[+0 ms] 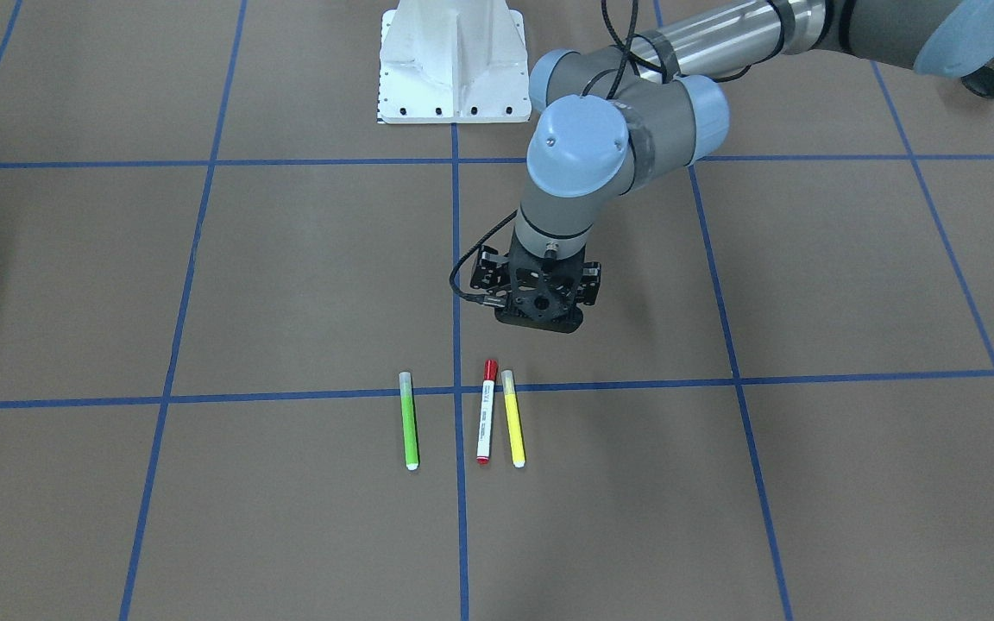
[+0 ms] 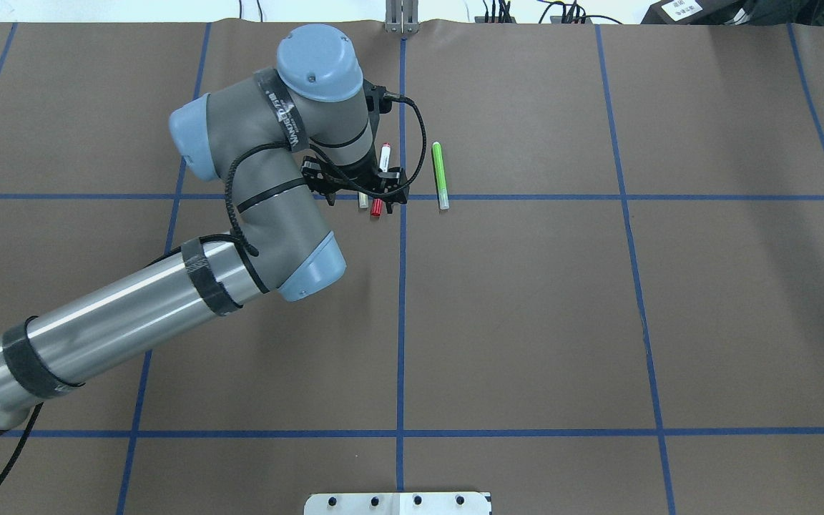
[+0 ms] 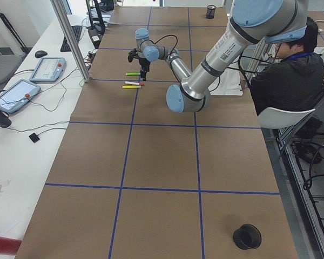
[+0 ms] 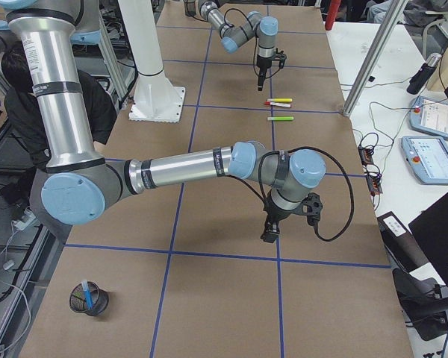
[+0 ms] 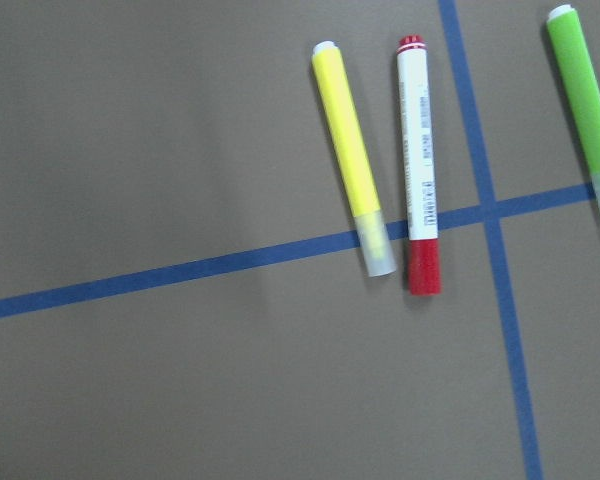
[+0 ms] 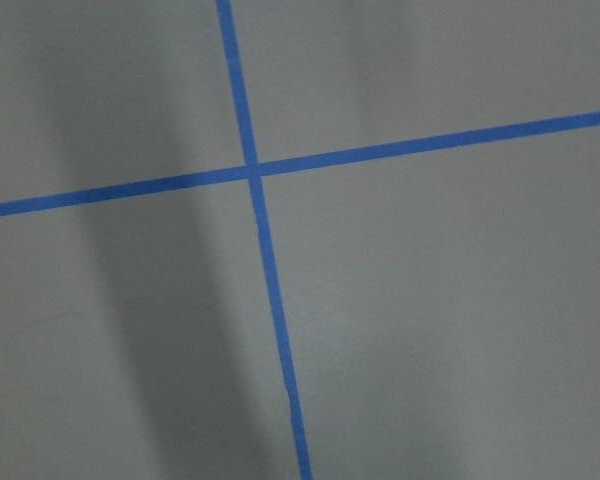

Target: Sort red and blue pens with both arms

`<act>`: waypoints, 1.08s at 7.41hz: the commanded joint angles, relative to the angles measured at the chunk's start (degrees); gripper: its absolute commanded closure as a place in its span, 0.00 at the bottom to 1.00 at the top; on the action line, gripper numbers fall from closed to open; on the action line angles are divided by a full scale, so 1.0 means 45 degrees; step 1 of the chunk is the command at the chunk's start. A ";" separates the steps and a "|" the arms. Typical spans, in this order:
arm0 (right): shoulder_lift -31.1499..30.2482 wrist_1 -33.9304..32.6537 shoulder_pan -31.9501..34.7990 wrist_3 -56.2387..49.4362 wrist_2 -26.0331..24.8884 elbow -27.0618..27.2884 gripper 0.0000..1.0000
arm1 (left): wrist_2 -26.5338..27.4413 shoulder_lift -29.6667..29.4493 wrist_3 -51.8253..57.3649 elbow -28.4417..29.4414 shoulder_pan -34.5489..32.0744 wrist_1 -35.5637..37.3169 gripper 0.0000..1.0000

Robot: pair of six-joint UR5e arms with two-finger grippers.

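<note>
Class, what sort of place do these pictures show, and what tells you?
Probably a robotics lab: a left arm and right arm reach over a table gridded with blue tape, with control tablets alongside.

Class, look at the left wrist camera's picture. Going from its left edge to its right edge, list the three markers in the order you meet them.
yellow marker → red-capped pen → green marker
</note>
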 commanded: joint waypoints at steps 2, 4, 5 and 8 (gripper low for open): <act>-0.0069 0.1148 -0.0480 0.0148 0.0124 0.0779 0.00 | 0.0026 -0.1091 -0.0004 0.2229 0.0057 -0.1212 0.00; -0.0030 0.1387 -0.0480 0.0148 0.0143 0.0759 0.00 | 0.0510 -0.1425 0.0113 0.3477 0.0057 -0.2515 0.03; -0.0030 0.1408 -0.0500 0.0148 0.0143 0.0740 0.00 | 0.0882 -0.1542 0.0346 0.3734 0.0038 -0.2579 0.10; -0.0030 0.1564 -0.0558 0.0148 0.0163 0.0681 0.00 | 0.1332 -0.1718 0.0466 0.4047 0.0057 -0.2696 0.35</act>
